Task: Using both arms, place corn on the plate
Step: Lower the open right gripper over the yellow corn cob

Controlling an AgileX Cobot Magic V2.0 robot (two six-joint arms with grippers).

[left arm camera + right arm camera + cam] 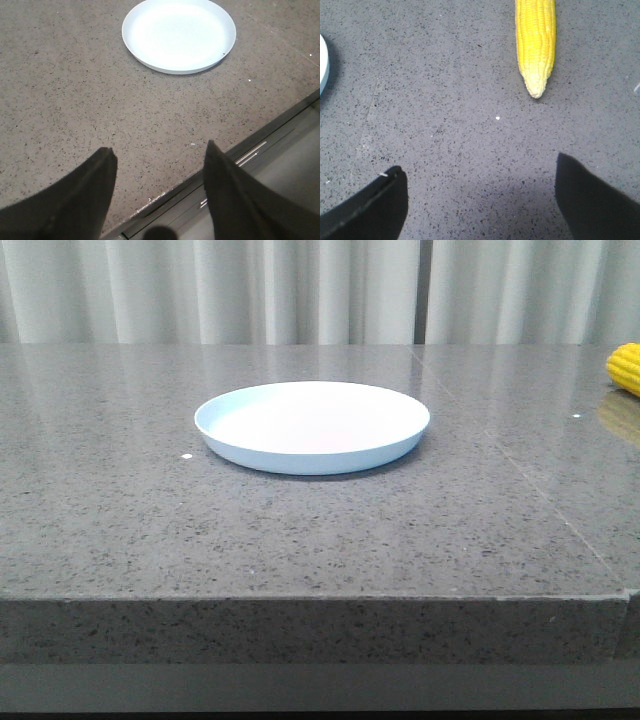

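Corn [624, 367] cut off at frame edge; left tool [159, 155], right tool [480, 172] both spread, empty.

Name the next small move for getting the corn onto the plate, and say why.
Probably bring the right gripper forward over the corn: its fingers stand open and empty, the corn lies untouched on the table, and the plate holds nothing.

- Corn [535, 42]: bright yellow kernel rows, paler tip.
- Plate [312, 426]: plain pale blue-white.
- Desk [300, 530]: grey, finely dark-speckled.
- End effector fingers [367, 212]: black.
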